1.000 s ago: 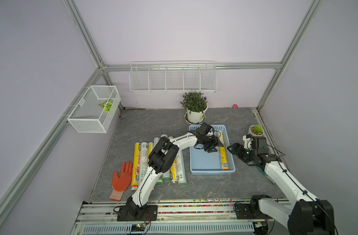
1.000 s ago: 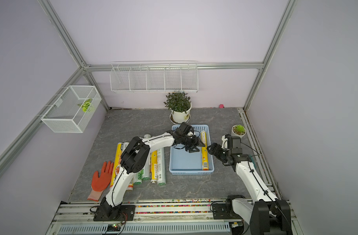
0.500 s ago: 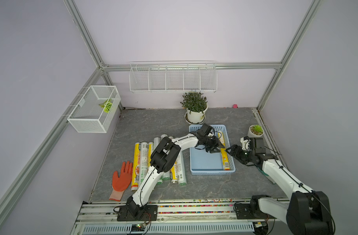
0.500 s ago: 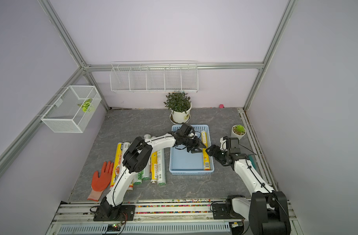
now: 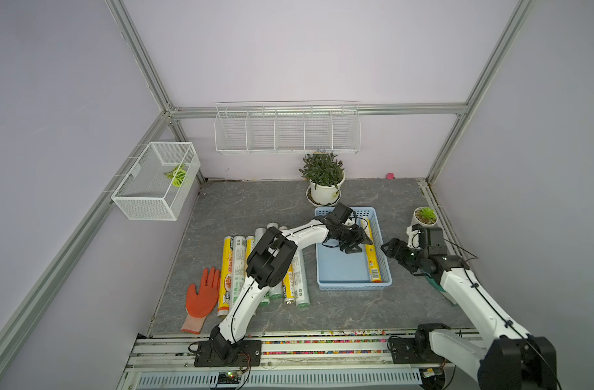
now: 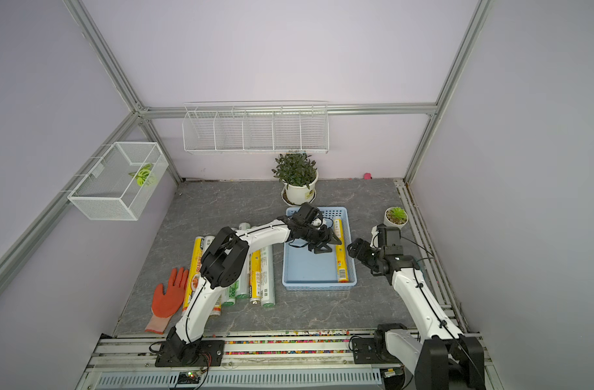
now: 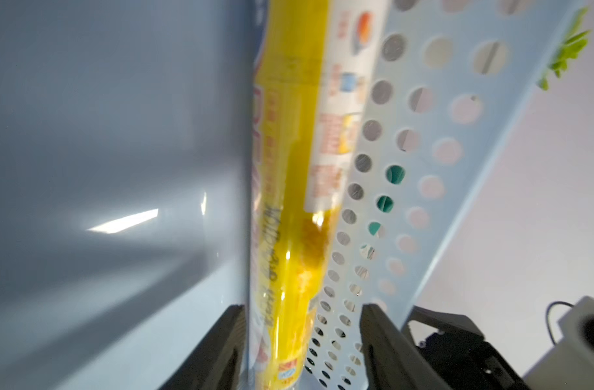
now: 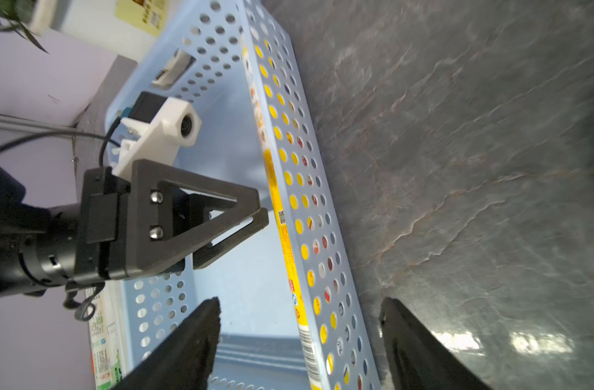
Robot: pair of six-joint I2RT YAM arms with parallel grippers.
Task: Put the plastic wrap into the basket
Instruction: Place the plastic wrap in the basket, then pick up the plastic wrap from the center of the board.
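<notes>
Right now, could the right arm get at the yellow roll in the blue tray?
Probably yes, from above. The right tool is open just outside the basket wall that the yellow roll lies against. That wall blocks a sideways reach, and the left tool straddles part of the roll.

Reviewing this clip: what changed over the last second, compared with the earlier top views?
Very little. The right gripper seemed to edge toward the basket half a second ago, then eased back; it is open and empty. The left gripper stayed over the basket, jaws open astride the yellow roll, which kept lying along the basket's wall. The rolls on the table and the orange glove did not move.
</notes>
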